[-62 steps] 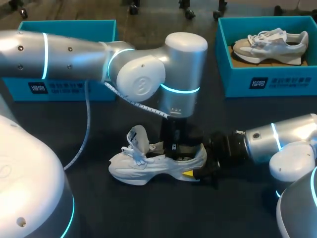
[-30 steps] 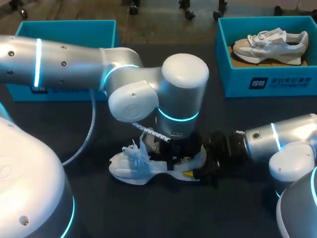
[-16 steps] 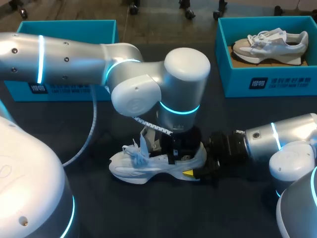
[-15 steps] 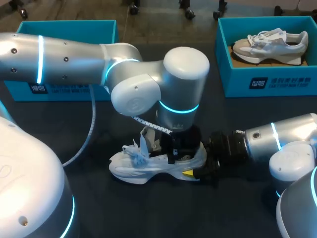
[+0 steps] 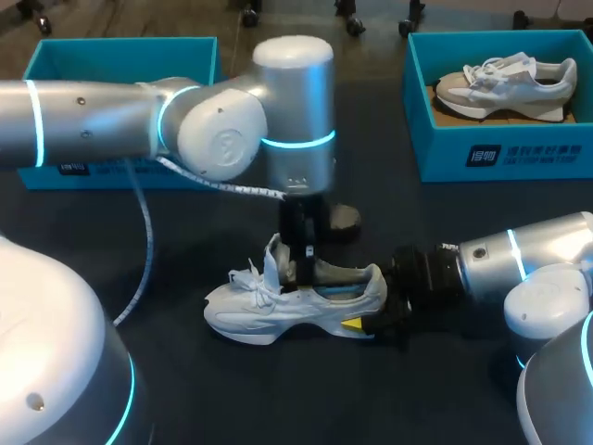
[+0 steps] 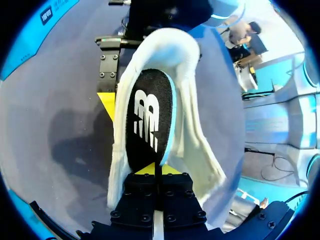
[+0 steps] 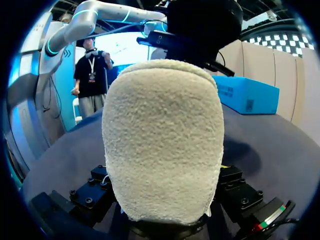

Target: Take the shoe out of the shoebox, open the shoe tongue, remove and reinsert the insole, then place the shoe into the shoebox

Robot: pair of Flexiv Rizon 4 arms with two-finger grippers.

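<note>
A white sneaker (image 5: 278, 306) lies on its sole on the dark table, toe toward my left, tongue and laces pulled up. My left gripper (image 5: 303, 264) hangs straight down over the shoe's opening. In the left wrist view it (image 6: 155, 170) is shut on the middle of the black insole (image 6: 150, 120). That part is lifted, and the back end still sits in the heel of the shoe (image 6: 190, 130). My right gripper (image 5: 359, 308) comes in low from the right and holds the shoe's heel (image 7: 162, 140) between its fingers. One yellow fingertip (image 6: 107, 102) lies along the shoe's side.
A teal shoebox (image 5: 120, 56) stands at the back left, its inside mostly hidden by my left arm. A second teal shoebox (image 5: 500, 139) at the back right holds another pale sneaker (image 5: 505, 83). A cable (image 5: 139, 250) hangs from my left arm over the table.
My left gripper closed inside the shoe, then rose and shifted left, drawing the middle of the insole up. The right arm and the shoe stayed put.
</note>
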